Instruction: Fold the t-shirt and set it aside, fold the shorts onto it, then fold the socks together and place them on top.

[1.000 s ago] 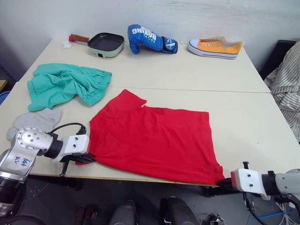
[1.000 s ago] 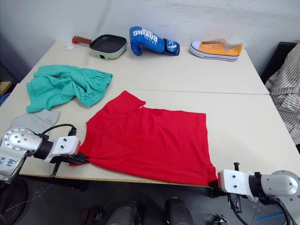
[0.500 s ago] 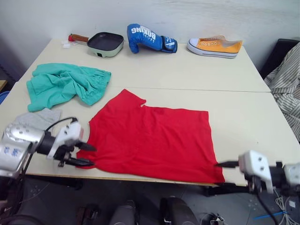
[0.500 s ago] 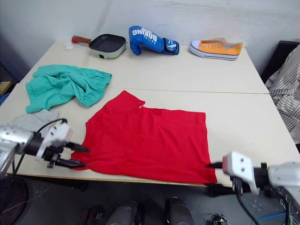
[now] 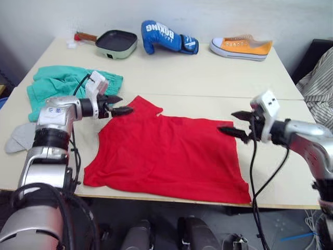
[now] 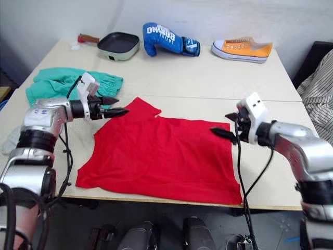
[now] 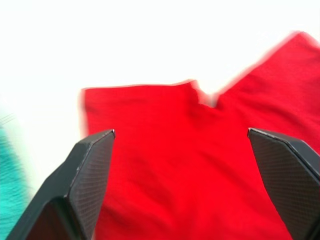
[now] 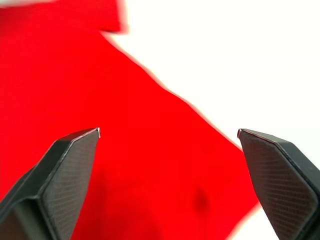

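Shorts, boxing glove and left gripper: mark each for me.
shorts (image 5: 54,83), left eye view, on the bunched teal fabric.
boxing glove (image 5: 158,35), left eye view, on the blue padded body.
left gripper (image 6: 117,105), right eye view, midway between its open fingertips, over the t-shirt's sleeve edge.

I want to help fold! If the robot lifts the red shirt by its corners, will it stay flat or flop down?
Probably flop. The t-shirt lies thin and limp on the table, so its middle would likely sag. It looks light, too.
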Robot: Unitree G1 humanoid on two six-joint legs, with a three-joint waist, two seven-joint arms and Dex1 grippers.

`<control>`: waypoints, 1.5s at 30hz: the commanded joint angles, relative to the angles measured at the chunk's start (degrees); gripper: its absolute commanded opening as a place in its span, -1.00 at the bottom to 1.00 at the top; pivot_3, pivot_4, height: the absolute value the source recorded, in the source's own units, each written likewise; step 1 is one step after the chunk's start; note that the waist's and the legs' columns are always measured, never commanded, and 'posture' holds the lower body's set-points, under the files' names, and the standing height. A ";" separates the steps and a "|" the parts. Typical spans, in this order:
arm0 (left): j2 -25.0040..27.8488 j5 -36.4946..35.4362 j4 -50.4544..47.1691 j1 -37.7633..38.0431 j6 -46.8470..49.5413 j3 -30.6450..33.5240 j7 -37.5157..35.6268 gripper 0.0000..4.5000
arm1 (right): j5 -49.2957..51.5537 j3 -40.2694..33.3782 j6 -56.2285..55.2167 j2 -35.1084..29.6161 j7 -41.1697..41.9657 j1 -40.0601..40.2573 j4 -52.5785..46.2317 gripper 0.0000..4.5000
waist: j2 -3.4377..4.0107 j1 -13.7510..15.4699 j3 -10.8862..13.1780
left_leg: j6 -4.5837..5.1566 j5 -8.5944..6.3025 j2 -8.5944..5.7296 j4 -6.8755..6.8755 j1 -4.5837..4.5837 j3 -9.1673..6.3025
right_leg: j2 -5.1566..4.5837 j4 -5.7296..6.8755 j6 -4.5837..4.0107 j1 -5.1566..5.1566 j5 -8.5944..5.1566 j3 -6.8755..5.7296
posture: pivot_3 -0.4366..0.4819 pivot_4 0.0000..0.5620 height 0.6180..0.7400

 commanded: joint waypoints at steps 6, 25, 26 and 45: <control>-3.87 5.68 15.84 -6.53 -8.76 1.73 11.64 0.98 | -11.41 3.25 -4.86 5.66 -2.35 -9.82 19.63 1.00 | 0.00 -0.10 0.00 | -0.02 0.01 0.00 0.13 -0.17 0.05 | -0.01 0.25 0.00 -0.24 0.00 -0.01 | -0.05 -0.47 1.00; -6.42 9.68 21.64 -8.31 -6.32 4.66 22.24 -0.46 | -17.00 2.51 -7.35 11.81 0.81 -13.12 28.00 -0.68 | -0.02 -1.61 -0.02 | -0.13 0.07 0.00 0.69 -0.63 0.11 | -0.04 1.03 0.00 -0.80 0.00 0.01 | -0.05 -0.47 1.00; -6.38 9.79 21.66 -8.26 -6.34 4.75 22.18 -0.60 | -17.20 2.44 -7.65 11.72 0.88 -13.00 27.81 -0.84 | -0.02 -1.57 -0.02 | -0.13 0.07 0.00 0.71 -0.62 0.11 | -0.04 1.08 0.00 -0.81 0.00 0.01 | -0.05 -0.47 1.00; 0.05 16.67 12.46 0.25 -39.52 -2.70 -5.79 -0.99 | -35.99 6.80 -56.33 -2.34 4.29 11.33 -0.37 -1.00 | -0.03 -1.36 -0.02 | -0.16 0.06 -0.06 0.71 -0.59 0.13 | -0.05 1.13 0.00 -0.85 0.00 0.01 | -0.05 -0.47 1.00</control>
